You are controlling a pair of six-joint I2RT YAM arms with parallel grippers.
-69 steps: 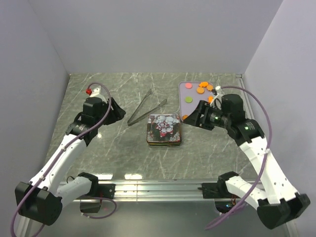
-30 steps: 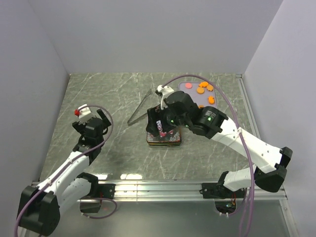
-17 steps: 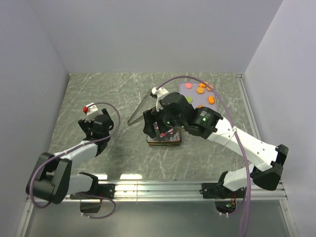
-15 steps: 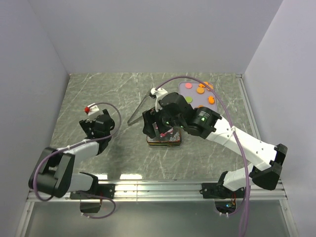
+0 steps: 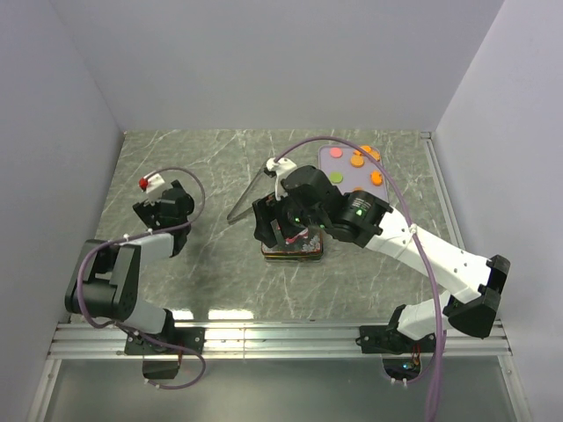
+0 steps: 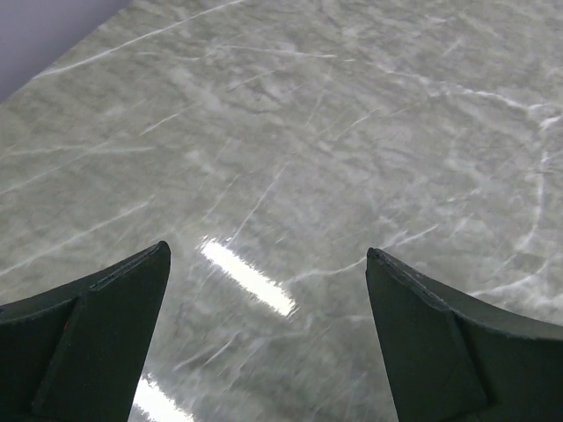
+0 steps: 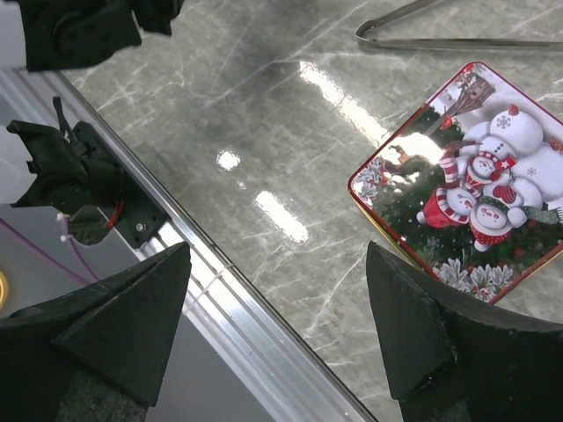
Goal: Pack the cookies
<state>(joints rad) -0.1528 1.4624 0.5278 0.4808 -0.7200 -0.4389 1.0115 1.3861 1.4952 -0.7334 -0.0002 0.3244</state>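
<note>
Several cookies (image 5: 356, 161), mostly orange with a green and a pink one, lie on a purple tray (image 5: 326, 163) at the back right. A square tin with a snowman lid (image 7: 466, 189) lies shut at the table's middle. In the top view the tin (image 5: 303, 253) is mostly hidden under my right gripper (image 5: 271, 230), which hovers open over its left edge with nothing between the fingers. The right wrist view shows the open right gripper (image 7: 277, 251) just left of the tin. My left gripper (image 6: 264, 255) is open over bare marble, far left of the tin (image 5: 161, 209).
Metal tongs (image 5: 251, 195) lie behind and left of the tin, also seen in the right wrist view as tongs (image 7: 440, 35). The aluminium rail (image 7: 264, 334) marks the table's near edge. Grey walls close in the left, back and right sides.
My right arm swung from beside the tray to over the tin and crept slightly left. My left arm folded back, its gripper pulling away toward the left.
</note>
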